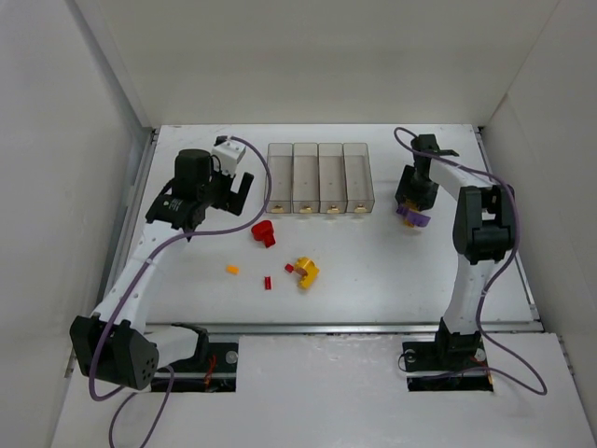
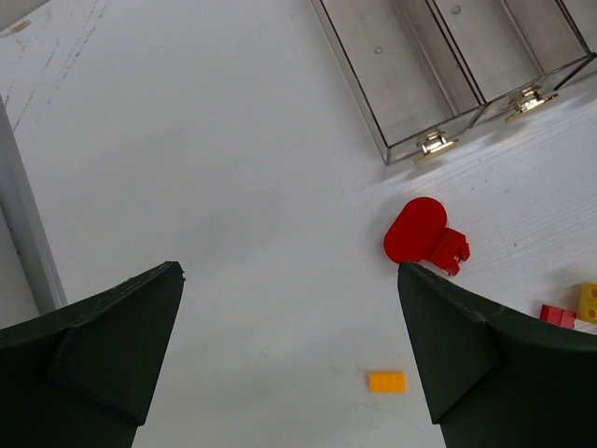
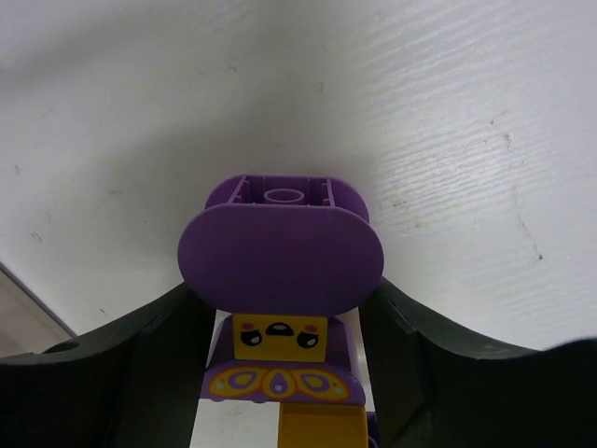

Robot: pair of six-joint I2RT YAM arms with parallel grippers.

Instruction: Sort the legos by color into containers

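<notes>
Looking down from the top, can count four containers (image 1: 318,177) joined side by side in the upper middle, each with a tan spot at its near end. Can count six legos too: a big red cluster (image 1: 264,231) left of the middle, a small orange brick (image 1: 232,269) down and left of it, a lower red bit (image 1: 268,282), an upper red bit (image 1: 289,268), a yellow cluster (image 1: 306,272) just beside that, and a purple piece (image 1: 412,216) far over on the right. Two grippers as well. Left gripper (image 1: 235,193) at the upper left, near the first of the containers, jaws wide apart. Right gripper (image 1: 412,207) to the right of the containers, closing on the purple piece. From the left wrist, only two containers in part, up at the upper right, plus the red cluster, the orange brick, one red bit and a corner of yellow at the right edge. From the right wrist, up close, a thing hidden from the top: the face on the yellow brick (image 3: 280,338) under the purple round top.
</notes>
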